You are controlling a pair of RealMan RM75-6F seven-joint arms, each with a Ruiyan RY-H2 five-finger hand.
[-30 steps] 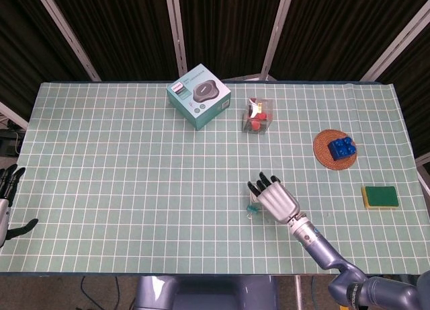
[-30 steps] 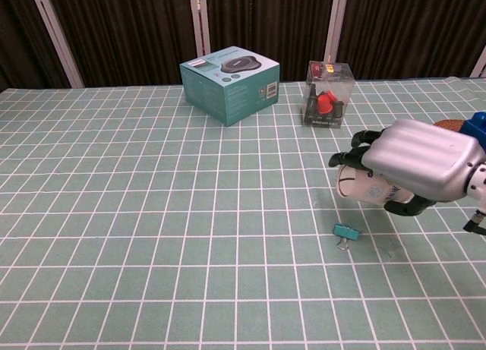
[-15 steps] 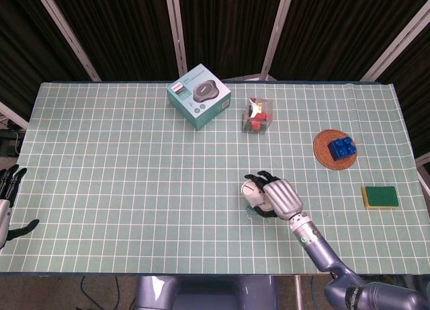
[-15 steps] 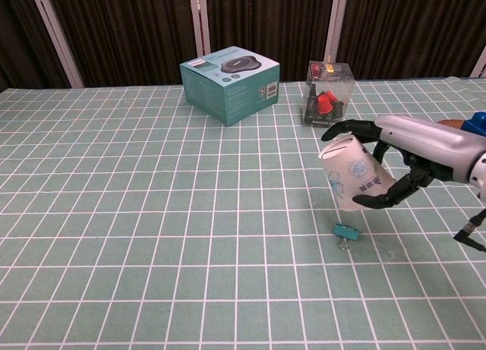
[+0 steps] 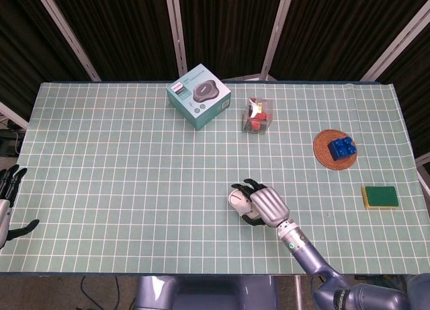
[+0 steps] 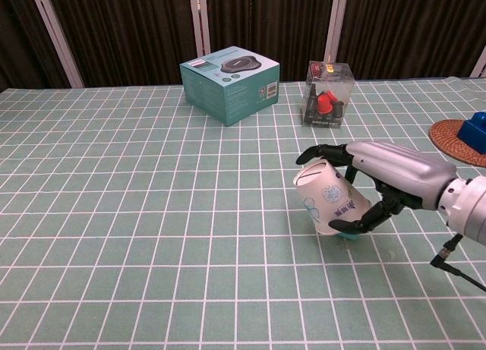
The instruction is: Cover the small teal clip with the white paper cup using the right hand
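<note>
The small teal clip (image 6: 348, 231) lies toward the near edge of the surface, a little right of its middle, and shows in the chest view only as a sliver of teal under the lower rim of the white paper cup (image 6: 329, 206). I hold that cup in my right hand (image 6: 383, 179), fingers wrapped round its wall from the right. The cup is tilted, closed base up and toward the left edge, open mouth down and toward my palm, its left rim at or nearly on the surface.

The clip sits right at the mouth, below my fingers and just right of the cup's lowest point. By my judgement the coming move is to swing the long axis upright so the mouth drops flat around the clip.

From the head view the cup (image 5: 238, 202) and my right hand (image 5: 265, 206) hide the clip entirely. Whether the rim already touches the clip I cannot tell.

My left hand (image 5: 7, 199) waits at the left edge, well apart, fingers spread and holding nothing, partly cut off by the frame.
</note>
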